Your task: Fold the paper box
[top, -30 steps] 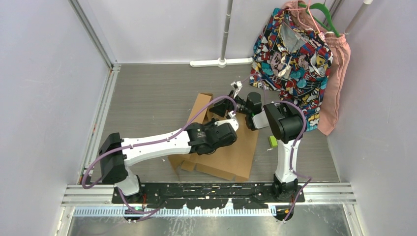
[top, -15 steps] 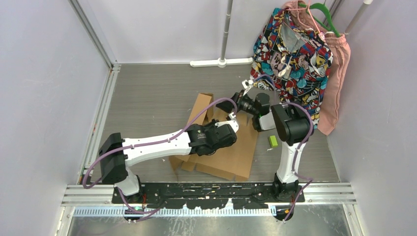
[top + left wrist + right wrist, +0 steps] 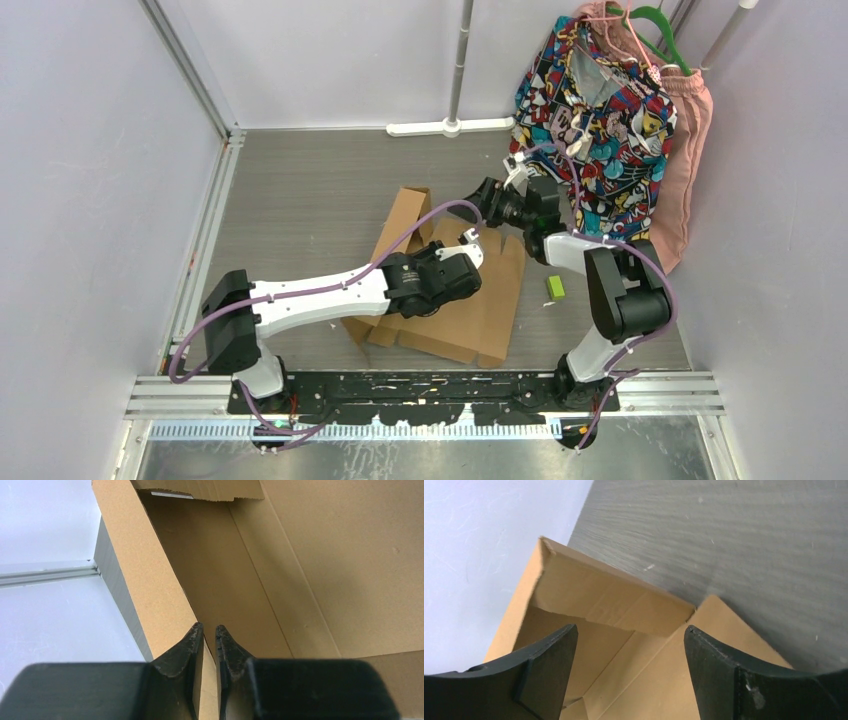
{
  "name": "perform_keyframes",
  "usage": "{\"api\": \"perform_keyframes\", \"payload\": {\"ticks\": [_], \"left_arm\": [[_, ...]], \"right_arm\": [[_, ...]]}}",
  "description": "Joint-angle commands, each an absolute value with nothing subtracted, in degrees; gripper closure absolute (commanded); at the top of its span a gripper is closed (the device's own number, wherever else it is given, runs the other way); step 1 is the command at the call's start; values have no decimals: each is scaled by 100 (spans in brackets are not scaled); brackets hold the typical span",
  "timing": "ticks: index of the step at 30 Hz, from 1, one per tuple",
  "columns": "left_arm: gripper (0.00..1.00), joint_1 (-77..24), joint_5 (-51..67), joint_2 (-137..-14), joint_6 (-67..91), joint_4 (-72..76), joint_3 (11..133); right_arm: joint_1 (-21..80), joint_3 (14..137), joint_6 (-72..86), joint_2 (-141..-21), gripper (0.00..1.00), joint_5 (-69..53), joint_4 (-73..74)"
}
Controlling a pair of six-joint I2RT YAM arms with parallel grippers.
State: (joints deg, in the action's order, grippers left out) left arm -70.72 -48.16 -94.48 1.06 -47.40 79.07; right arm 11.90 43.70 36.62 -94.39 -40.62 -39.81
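Paper box part-folded on the table, left side wall up, both grippers at its far end

Left gripper [image 3: 208, 628]: fingers almost together astride the raised side wall [image 3: 405, 215], cardboard between them; pinched or slack, cannot tell. The plain brown corrugated-cardboard paper box [image 3: 495, 300] lies mid-table on the grey wood-grain table [image 3: 300, 190], in front of both arms. Judged light and stiff across its panels, it should bend only at the creases and slide if pushed; take flaps by the free edge, near a crease. Right gripper [image 3: 630, 628]: fingers wide apart, hovering above the far corner, touching nothing
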Motion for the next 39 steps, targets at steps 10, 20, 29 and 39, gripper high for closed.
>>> {"api": "perform_keyframes", "payload": {"ticks": [10,20,29,39], "left_arm": [[85,-7064,-4900,-9454,182,-4782,8059],[87,-7070,-4867,-9436,56,-4397,7949],[88,-7046,-4994,-9521,-272,-3940,7883],[89,-6885,-4950,-9248,-399,-3555,7652]], "right_arm": [[2446,4498,2974,-8457,48,-3111,121],[4043,3166,4047,-7494,75,-1853,-500],[5026,2129,5662,-7432,82,172,-1882],[5386,1741,6569,-7931,83,1684,-2747]]}}
